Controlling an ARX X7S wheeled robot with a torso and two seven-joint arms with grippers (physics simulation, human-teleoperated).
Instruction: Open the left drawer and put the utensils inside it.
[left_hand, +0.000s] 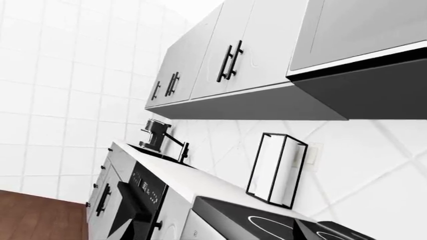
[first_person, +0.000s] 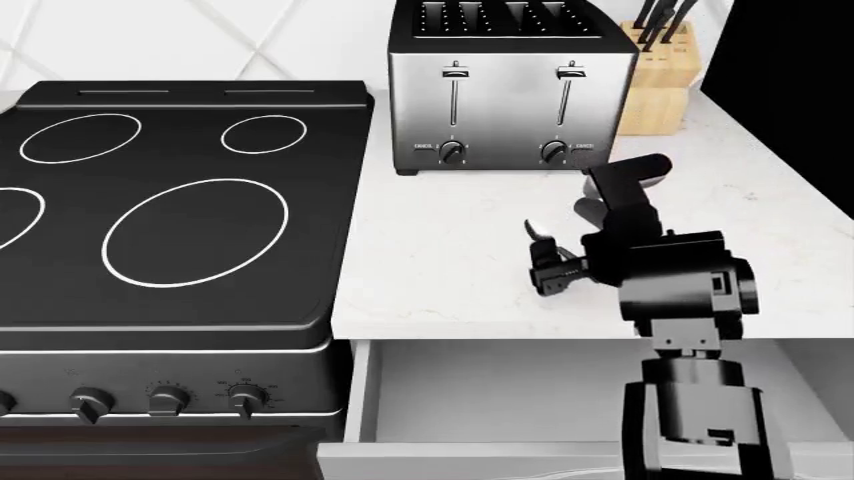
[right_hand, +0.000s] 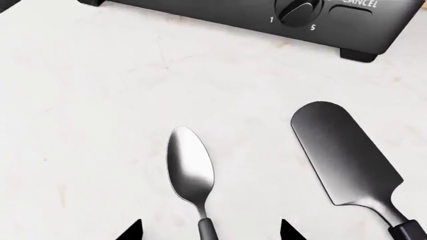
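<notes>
White countertop with spoon, spatula; right fingers wide astride spoon handle; left fingers apart.

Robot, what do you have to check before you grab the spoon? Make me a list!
1. Left drawer open: ok, it is pulled out below the counter edge, white inside.
2. Spoon free to grab: ok, it lies flat on the countertop, apart from the spatula.
3. Right pincer open: ok, its two dark tips show on either side of the spoon handle.
4. Pincer lined up: ok, the handle runs midway between the tips.
5. Toaster out of the way: ok, it stands beyond the spoon bowl.
6. Left pincer clear: cannot tell, only its tips are in view; its camera faces the wall cabinets.
</notes>
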